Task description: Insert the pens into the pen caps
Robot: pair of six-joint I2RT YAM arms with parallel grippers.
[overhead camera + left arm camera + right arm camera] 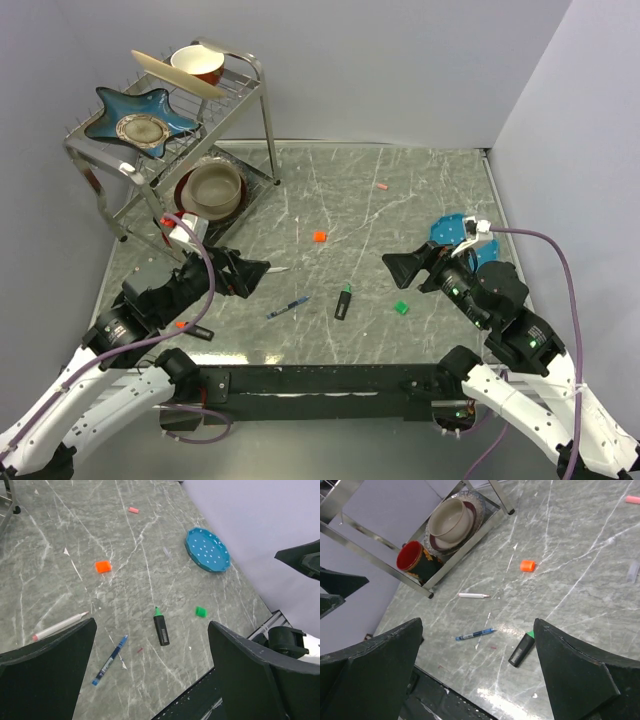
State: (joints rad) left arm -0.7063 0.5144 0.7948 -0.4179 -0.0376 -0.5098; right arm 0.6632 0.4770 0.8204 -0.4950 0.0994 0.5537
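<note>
Flanking the pens (343, 303) are a wire rack (268, 120) and teal plate (447, 229).

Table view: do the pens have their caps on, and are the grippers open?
Black green-tipped highlighter: uncapped, lying flat.
Black orange-tipped highlighter: uncapped, lying flat.
Dark-blue ballpoint pen: lying flat.
White-pink stick pen: lying flat.
Orange plastic cap: loose.
Green plastic cap: loose.
Pale pink plastic cap: loose.
Left gripper: open, empty.
Right gripper: open, empty.

A grey, white-veined marble surface (400, 190) meets plain pale walls (400, 70) far and right, with a metal rack (268, 125) standing far left.
</note>
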